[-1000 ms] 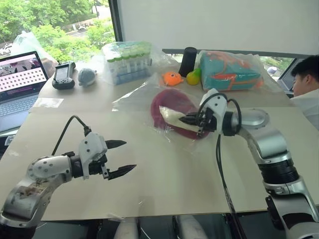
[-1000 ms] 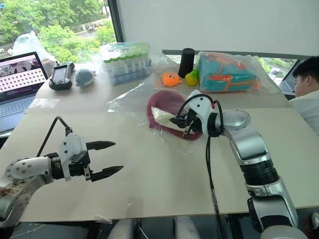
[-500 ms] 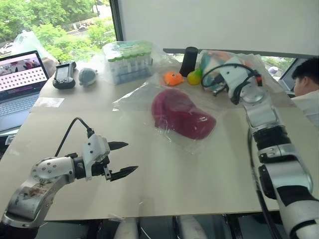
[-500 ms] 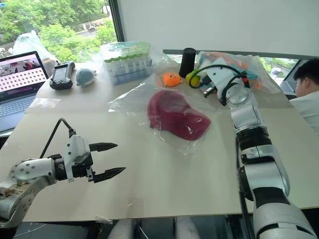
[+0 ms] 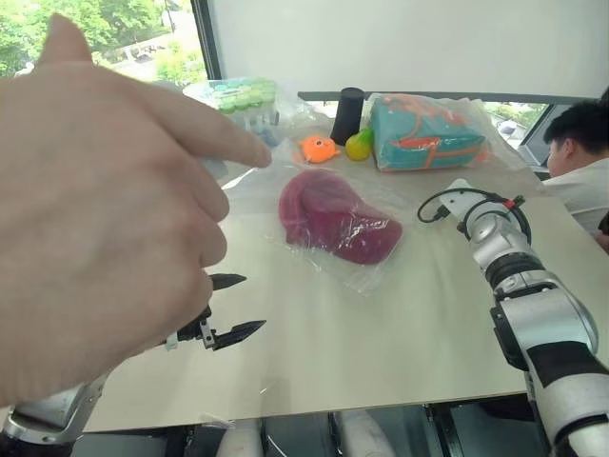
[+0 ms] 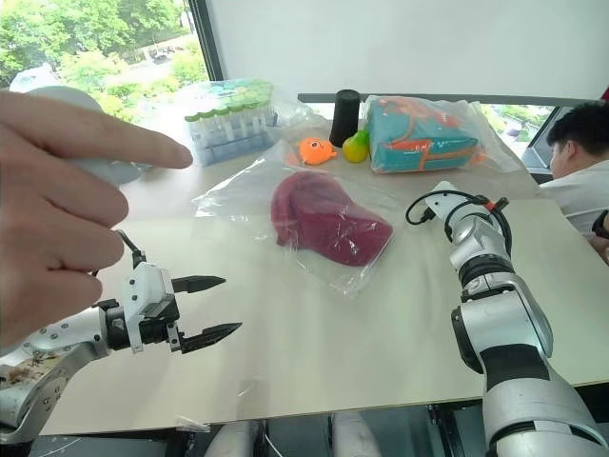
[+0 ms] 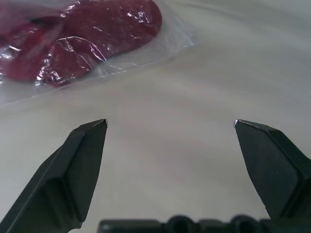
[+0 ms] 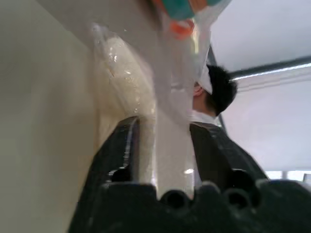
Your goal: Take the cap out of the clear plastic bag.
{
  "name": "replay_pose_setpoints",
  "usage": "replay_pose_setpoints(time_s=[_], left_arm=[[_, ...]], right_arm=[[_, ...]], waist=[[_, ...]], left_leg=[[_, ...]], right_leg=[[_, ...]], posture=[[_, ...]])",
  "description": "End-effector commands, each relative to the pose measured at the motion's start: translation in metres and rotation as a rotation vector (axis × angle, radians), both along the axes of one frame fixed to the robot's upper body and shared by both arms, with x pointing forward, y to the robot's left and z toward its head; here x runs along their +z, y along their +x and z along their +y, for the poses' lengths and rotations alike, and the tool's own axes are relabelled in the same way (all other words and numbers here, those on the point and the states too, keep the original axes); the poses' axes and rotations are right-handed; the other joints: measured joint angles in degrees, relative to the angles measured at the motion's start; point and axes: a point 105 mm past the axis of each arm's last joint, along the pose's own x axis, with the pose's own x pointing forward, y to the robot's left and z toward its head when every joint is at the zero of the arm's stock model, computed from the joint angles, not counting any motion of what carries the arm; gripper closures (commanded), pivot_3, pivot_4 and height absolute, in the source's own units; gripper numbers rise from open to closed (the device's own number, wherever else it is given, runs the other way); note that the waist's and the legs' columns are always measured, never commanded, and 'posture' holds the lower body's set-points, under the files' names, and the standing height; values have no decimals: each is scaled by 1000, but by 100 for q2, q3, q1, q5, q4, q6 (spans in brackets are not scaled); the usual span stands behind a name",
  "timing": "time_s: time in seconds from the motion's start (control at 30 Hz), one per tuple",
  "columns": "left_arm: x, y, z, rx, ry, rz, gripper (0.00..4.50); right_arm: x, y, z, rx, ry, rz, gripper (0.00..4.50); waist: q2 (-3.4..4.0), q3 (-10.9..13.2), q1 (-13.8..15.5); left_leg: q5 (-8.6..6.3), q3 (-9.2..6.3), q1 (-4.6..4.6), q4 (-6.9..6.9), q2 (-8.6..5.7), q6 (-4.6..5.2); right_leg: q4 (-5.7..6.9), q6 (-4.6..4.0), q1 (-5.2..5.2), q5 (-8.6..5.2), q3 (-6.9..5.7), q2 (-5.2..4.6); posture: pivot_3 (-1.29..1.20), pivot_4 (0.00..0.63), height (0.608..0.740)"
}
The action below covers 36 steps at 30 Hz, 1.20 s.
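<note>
Nothing is done: the cap (image 6: 324,217) lies inside the clear plastic bag (image 6: 376,262), at one o'clock from the wide-spread left gripper (image 6: 211,308); right gripper (image 8: 160,145) slightly parted, a cream packet between its fingers.

Silver-grey jointed arms with black bands, white wrist housings, looping black cables, pointy black fingers (image 6: 198,283) lower left.

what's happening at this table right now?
The cap lies inside the clear plastic bag in the middle of the table, and neither gripper touches it. The left gripper hovers open over bare tabletop short of the bag. The right gripper is off to the right of the bag, fingers parted, with a strip of clear film between them. A person's hand reaches in close to the camera on the left.
</note>
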Motion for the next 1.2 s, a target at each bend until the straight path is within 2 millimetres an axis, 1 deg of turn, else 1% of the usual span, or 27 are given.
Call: replay_pose_setpoints(time_s=[0.03,0.1,0.13,0.17,0.27,0.4,0.47,0.57,0.63,0.7,0.73,0.77,0.83,0.9,0.93,0.97,1.0,1.07,1.13,1.2], left_arm=[[8,-3,-3,-9,-10,-32,0],[8,-3,-3,-11,-11,-30,0],[7,-3,-3,-12,-11,-29,0],[7,-3,-3,-12,-11,-29,0],[7,-3,-2,-16,-10,-28,0],[7,-3,-2,-22,-7,-26,0],[7,-3,-1,-24,-5,-26,0],[8,-3,-1,-27,-3,-26,0],[8,-3,-2,-28,-2,-28,0],[8,-3,-1,-28,0,-29,0],[8,-4,-1,-28,1,-29,0],[8,-3,-1,-28,3,-29,0],[7,-2,-1,-28,10,-35,0],[7,-1,-1,-29,13,-41,0],[7,0,-1,-31,16,-48,0],[7,1,-2,-33,23,-59,0],[6,2,-3,-35,28,-67,0],[5,4,-3,-41,44,-83,0],[4,5,-5,-45,45,-90,0],[4,6,-5,-48,43,-96,0]], right_arm=[[12,3,2,16,52,-56,1148],[12,4,3,20,57,-60,395],[12,4,4,23,63,-60,138],[12,4,4,25,74,-60,60],[9,6,9,43,131,-51,60],[5,11,27,112,221,-1,60],[13,13,33,154,193,4,60],[26,14,37,186,204,-22,60],[48,8,45,268,300,-66,60],[64,-8,55,352,399,-80,60],[65,-17,60,398,460,-65,60],[67,-29,65,451,542,-44,60],[72,-55,79,578,652,19,60],[75,-84,100,755,707,89,60],[75,-100,110,848,748,136,60],[73,-118,116,916,798,199,60],[72,-130,120,951,832,244,60],[66,-161,127,1054,878,361,60],[60,-180,132,1093,911,431,60],[57,-186,135,1102,924,429,60]], waist=[[0,0,-1],[0,0,-2],[0,0,-3],[0,0,-4],[0,0,-6],[0,0,-28],[1,0,-39],[2,1,-38],[2,1,-19],[3,1,60],[3,1,67],[3,1,82],[3,1,147],[3,1,197],[3,1,206],[3,1,202],[3,1,210],[3,1,213],[2,1,234],[2,0,219]], left_leg=[[0,0,1,0,0,0],[0,0,1,0,0,0],[0,0,1,0,0,0],[0,0,1,0,0,0],[0,0,1,0,0,0],[0,0,1,0,0,0],[0,0,1,0,0,0],[0,0,0,0,0,0],[0,-1,0,0,0,0],[0,-7,-4,0,1,0],[-1,-7,-4,-2,2,0],[-1,-8,-5,-3,2,0],[-1,-12,-8,-4,4,0],[-2,-14,-6,-6,3,2],[-2,-12,-6,-6,3,2],[-3,-11,-3,-6,4,3],[-3,-11,-3,-6,4,3],[-3,-10,3,-4,5,3],[-2,-9,2,2,4,3],[-2,-9,9,6,5,3]], right_leg=[[0,0,2,0,0,0],[0,0,1,0,0,0],[0,0,1,0,0,0],[0,0,1,0,0,0],[0,0,1,0,0,0],[0,1,1,0,0,1],[0,1,1,0,0,1],[1,1,0,0,0,1],[0,1,0,0,-1,0],[1,4,0,-2,-7,0],[0,5,-1,-3,-7,0],[-1,5,-2,-3,-8,0],[-2,5,0,-3,-14,1],[-4,7,2,-5,-16,1],[-4,7,0,-5,-15,1],[-6,7,3,-6,-15,1],[-6,8,4,-7,-15,1],[-6,23,9,-16,-15,1],[-6,37,11,-24,-15,1],[-6,41,20,-27,-15,1]], posture=[[0,150,740],[0,150,740],[0,150,740],[0,150,740],[0,150,740],[0,150,740],[0,150,740],[0,150,740],[0,150,740],[0,150,740],[0,150,740],[0,150,740],[0,150,740],[0,150,740],[0,150,740],[0,150,740],[0,150,740],[0,150,740],[0,150,740],[0,150,740]])
